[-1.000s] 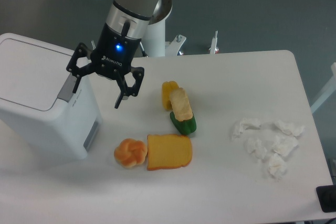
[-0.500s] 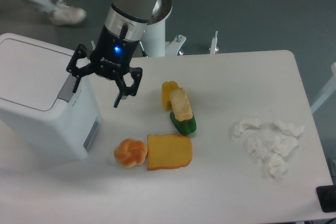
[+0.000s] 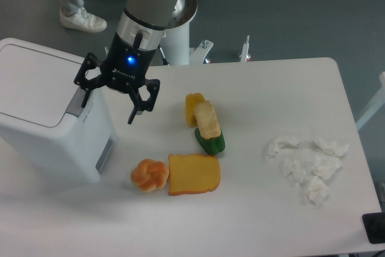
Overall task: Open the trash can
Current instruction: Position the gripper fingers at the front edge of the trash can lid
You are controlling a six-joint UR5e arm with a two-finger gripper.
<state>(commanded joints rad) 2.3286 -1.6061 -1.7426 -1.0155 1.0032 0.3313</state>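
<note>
The tabletop (image 3: pixel 271 88) is white and smooth with rounded corners, and it stands on a dark grey floor (image 3: pixel 289 10). At the top left, on the floor, there is a leg of a person with a white shoe (image 3: pixel 83 19). The trash can (image 3: pixel 48 118) is a big white box at the left edge of the tabletop, with its flat lid down, a grey tab at the lid's right edge and a grey vent low on its side. The gripper (image 3: pixel 110 102) hangs just to the right of the trash can, near the grey tab, and its black fingers (image 3: pixel 137 103) are spread apart and hold nothing. A blue light glows on the black gripper body, and there is small white writing beside it, too tiny to read. In the middle of the tabletop lie a yellow and green toy pepper (image 3: pixel 214 145), an orange toy bread slice (image 3: pixel 194 174) and a round orange toy bun (image 3: pixel 149 176) that touches the slice. Crumpled white paper tissues (image 3: pixel 307 164) lie close together at the right.
</note>
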